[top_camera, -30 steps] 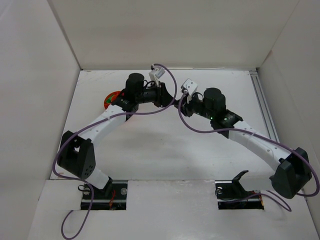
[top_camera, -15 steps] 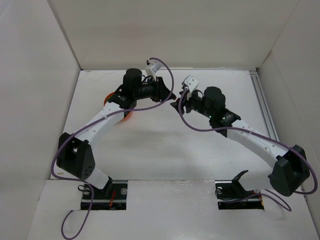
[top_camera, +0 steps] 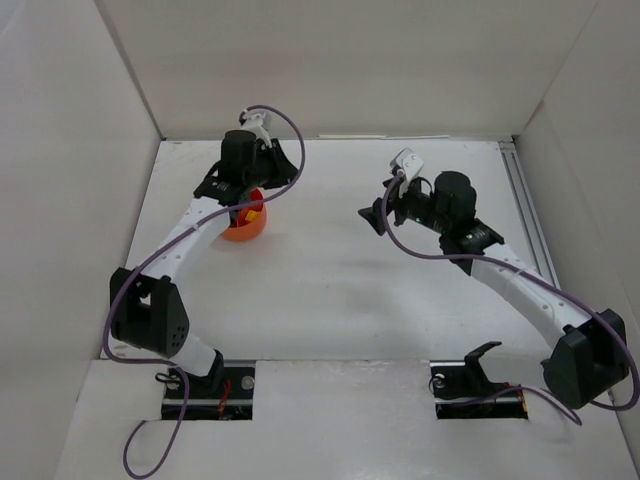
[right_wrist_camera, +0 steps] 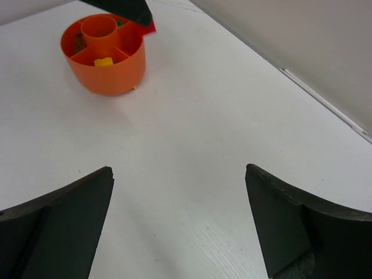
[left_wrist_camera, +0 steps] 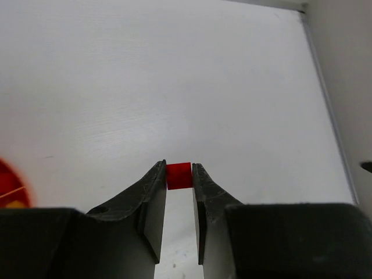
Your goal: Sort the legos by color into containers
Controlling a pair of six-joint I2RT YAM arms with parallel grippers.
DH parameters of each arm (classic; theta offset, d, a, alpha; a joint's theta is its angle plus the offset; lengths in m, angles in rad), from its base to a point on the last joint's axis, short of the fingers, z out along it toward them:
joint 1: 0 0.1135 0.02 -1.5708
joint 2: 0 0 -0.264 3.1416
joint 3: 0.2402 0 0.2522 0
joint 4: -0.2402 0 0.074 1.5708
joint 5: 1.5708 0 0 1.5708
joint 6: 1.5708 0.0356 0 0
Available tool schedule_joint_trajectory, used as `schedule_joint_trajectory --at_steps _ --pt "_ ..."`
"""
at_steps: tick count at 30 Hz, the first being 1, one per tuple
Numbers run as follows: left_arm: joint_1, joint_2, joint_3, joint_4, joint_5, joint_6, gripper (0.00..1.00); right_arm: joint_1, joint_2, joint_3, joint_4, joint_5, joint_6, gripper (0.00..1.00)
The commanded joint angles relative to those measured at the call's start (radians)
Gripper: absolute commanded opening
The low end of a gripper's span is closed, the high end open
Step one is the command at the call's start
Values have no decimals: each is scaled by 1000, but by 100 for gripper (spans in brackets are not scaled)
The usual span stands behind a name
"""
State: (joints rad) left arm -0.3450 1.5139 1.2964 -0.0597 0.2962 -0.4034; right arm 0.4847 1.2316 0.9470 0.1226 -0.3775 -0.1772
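A small red lego (left_wrist_camera: 179, 176) is pinched between the tips of my left gripper (left_wrist_camera: 179, 168), which is shut on it. In the top view the left gripper (top_camera: 243, 197) hangs at the far rim of the orange bowl (top_camera: 243, 226). The right wrist view shows the divided bowl (right_wrist_camera: 104, 70) holding a yellow lego (right_wrist_camera: 104, 62), a green one (right_wrist_camera: 119, 24) and a brownish one (right_wrist_camera: 78, 40). The held red lego (right_wrist_camera: 150, 26) hangs just past the bowl's rim. My right gripper (right_wrist_camera: 178, 174) is open and empty over bare table, well right of the bowl (top_camera: 378, 202).
White walls enclose the table at the back and on both sides. A metal rail (top_camera: 525, 210) runs along the right edge. Purple cables loop over both arms. The bowl's edge shows at the left of the left wrist view (left_wrist_camera: 9, 186).
The left arm has swung left, carrying the red lego to the bowl. The right gripper has opened wide and drawn back to the right, away from the left gripper.
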Motion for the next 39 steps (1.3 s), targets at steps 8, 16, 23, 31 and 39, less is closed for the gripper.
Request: schedule_joint_trajectory --at_steps 8,16,23,31,39 --pt "126 100 132 -158 -371 14 0 -162 32 9 -104 -18 54 100" --pt "146 178 181 -262 -469 34 0 -209 74 19 -143 -27 54 100" --pt "146 271 245 -318 -503 25 0 -227 104 29 -152 -41 54 100" --pt "146 292 256 -347 -525 15 2 -236 105 29 -161 -51 54 100" --pt "146 273 256 -347 -514 26 29 -236 105 29 -161 -51 54 100"
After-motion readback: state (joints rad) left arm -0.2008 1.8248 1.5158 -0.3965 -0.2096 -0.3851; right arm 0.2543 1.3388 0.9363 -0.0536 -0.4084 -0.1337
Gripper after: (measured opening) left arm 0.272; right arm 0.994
